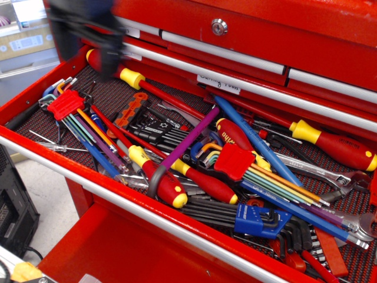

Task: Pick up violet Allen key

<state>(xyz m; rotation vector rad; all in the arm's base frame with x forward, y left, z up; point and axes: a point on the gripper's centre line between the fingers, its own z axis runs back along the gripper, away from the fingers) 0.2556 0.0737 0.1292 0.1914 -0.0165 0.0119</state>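
The violet Allen key (187,140) lies loose in the open red drawer (177,221), slanting from upper right to lower left. Its grey curved end (154,178) rests near the drawer's front rail, across red and yellow screwdrivers (194,177). My gripper (88,56) is a dark, motion-blurred shape at the upper left, above the drawer's back left corner and the big screwdriver's handle (112,63). It is well left of and above the key. The blur hides how its jaws stand.
A long thick blue key (253,141) lies right of the violet one. Two rainbow key sets in red holders (66,104) (235,162), a blue key holder (256,221), wrenches (330,177) and black bits crowd the drawer. Closed drawers (247,35) rise behind.
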